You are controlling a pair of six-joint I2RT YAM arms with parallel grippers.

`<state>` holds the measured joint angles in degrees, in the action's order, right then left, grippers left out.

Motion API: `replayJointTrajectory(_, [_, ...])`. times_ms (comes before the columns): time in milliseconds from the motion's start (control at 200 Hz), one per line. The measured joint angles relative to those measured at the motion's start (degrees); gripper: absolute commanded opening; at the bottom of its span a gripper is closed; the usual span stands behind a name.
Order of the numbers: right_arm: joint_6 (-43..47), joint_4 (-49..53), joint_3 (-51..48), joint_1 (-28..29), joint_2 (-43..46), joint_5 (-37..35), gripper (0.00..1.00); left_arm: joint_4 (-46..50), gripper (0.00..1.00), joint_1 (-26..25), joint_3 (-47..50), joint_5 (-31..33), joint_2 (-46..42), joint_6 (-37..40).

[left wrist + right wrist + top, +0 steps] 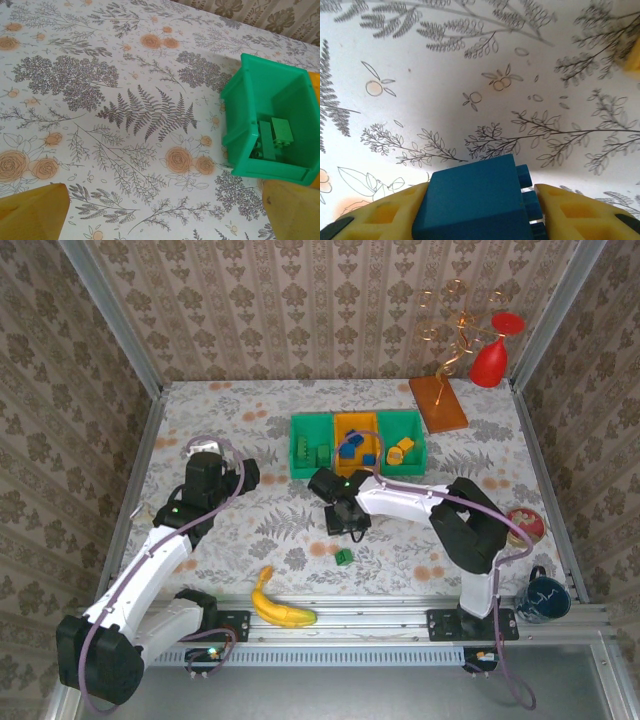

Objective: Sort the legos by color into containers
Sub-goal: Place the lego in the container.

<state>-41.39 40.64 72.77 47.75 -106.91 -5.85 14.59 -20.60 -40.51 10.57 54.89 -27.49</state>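
Note:
My right gripper (480, 212) is shut on a blue lego (477, 197), held just above the flowered tablecloth; in the top view that gripper (345, 518) hangs in front of the bins. The three containers stand in a row: a green bin (300, 445) with green legos (320, 454), an orange bin (340, 430) with blue legos (352, 446), and a green bin (418, 435) with a yellow lego (400, 452). A loose green lego (343, 556) lies on the table. My left gripper (208, 455) is open over bare cloth, left of the green bin (240, 100).
A yellow banana (280, 608) lies near the front rail. A brown-orange board (438, 402), a gold wire stand (455, 320) and a red glass (493, 352) are at the back right. A dark mug (541, 598) and a small bowl (525, 523) sit at the right edge.

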Motion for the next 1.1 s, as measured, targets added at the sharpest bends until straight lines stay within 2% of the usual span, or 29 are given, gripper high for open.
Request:
replayJointTrajectory(340, [2.6,1.8,2.6,-6.8,6.8,-4.6,0.25,0.0,1.00,0.1,0.0,-1.7,0.0,0.0])
replayJointTrajectory(635, [8.7,1.8,14.6,-14.6,5.5,-6.5,0.25,0.0,1.00,-1.0,0.2,-4.0,0.0,0.7])
replayJointTrajectory(850, [12.0,2.1,25.0,-17.9,-2.8,-6.3,0.24,0.0,1.00,-7.3,1.7,-4.1,-0.4,2.5])
replayJointTrajectory(1100, [13.7,6.4,35.7,-18.8,-12.2,-5.3,0.23,-1.5,1.00,-16.2,2.6,-2.6,-2.9,6.2])
